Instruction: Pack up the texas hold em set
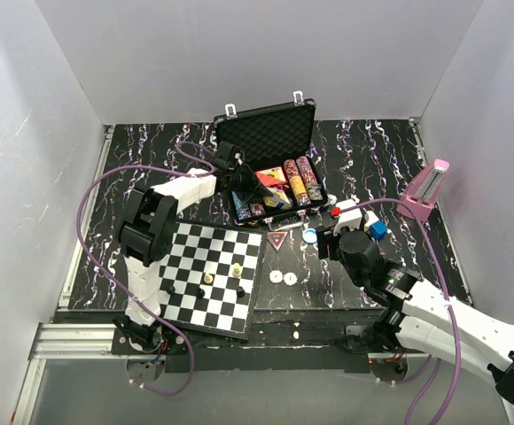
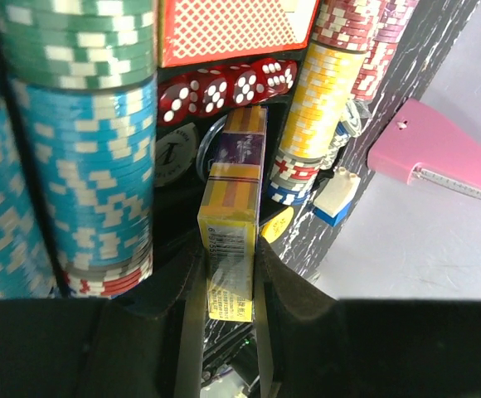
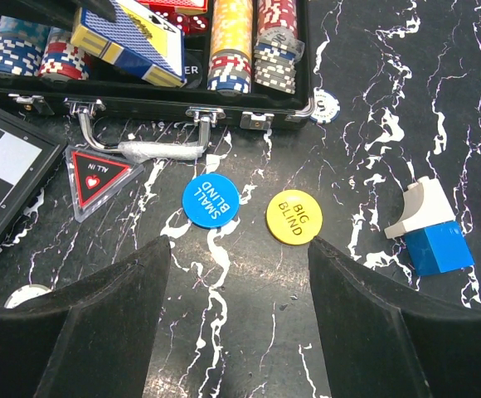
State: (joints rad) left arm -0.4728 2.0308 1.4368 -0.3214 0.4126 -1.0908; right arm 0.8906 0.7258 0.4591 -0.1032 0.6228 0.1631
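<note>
1. Top external view showed you the open briefcase (image 1: 266,133) at the table's twelve o'clock.
2. Your left gripper (image 2: 228,269) pinched a card deck (image 2: 234,207) among the case's chip rows (image 2: 91,166).
3. Your right gripper (image 3: 236,274) stood wide and empty, blue button (image 3: 211,199) and yellow button (image 3: 293,215) at its twelve o'clock.

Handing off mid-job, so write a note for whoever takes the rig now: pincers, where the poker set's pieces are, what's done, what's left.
Left pincer: shut on a card deck, held at the open briefcase between chip rows.
Right pincer: open, empty, above the Small Blind button and Big Blind button.
Done: chip rows and red dice are in the case.
Left: seat the deck, load both buttons, the All In triangle and loose white discs, close the case.
</note>
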